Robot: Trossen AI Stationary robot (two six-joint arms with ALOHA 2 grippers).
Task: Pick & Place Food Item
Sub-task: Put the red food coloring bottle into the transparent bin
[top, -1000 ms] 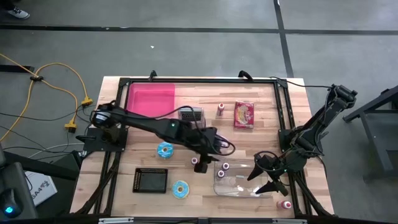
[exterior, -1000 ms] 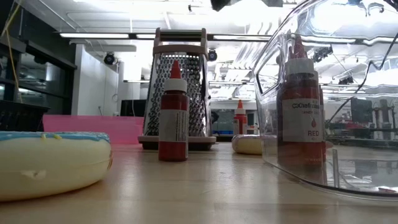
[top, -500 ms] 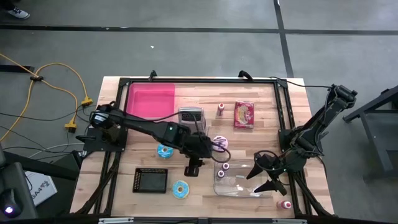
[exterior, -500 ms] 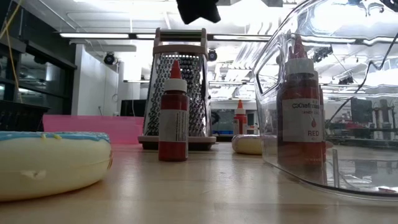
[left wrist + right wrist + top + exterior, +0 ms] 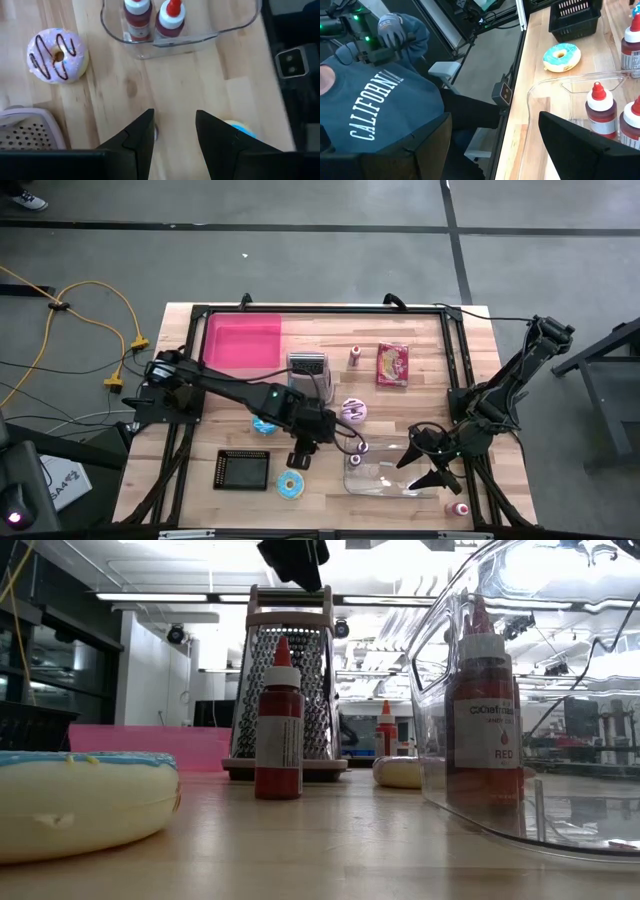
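A pink-frosted donut (image 5: 354, 410) lies on the table and also shows in the left wrist view (image 5: 57, 55). One blue-frosted donut (image 5: 291, 485) lies near the front edge. Another blue-frosted donut (image 5: 264, 424) lies partly under my left arm. My left gripper (image 5: 301, 456) is open and empty. It hangs above a red bottle (image 5: 278, 730) that stands on the table, with its fingers (image 5: 142, 135) pointing down. My right gripper (image 5: 430, 463) is open and empty over the right end of a clear container (image 5: 385, 472).
The clear container holds two red bottles (image 5: 150, 17). A metal grater (image 5: 308, 365), a pink tray (image 5: 242, 340), a snack packet (image 5: 393, 364), a bottle (image 5: 355, 357) and a black basket (image 5: 243, 469) stand around. A person in a blue shirt (image 5: 375, 110) sits beyond the table's near edge.
My left gripper has moved toward the table's left and near edges, away from the clear container, and now hangs above the standing red bottle. The pink-frosted donut, covered by the arm a second ago, now shows. My right arm has kept still.
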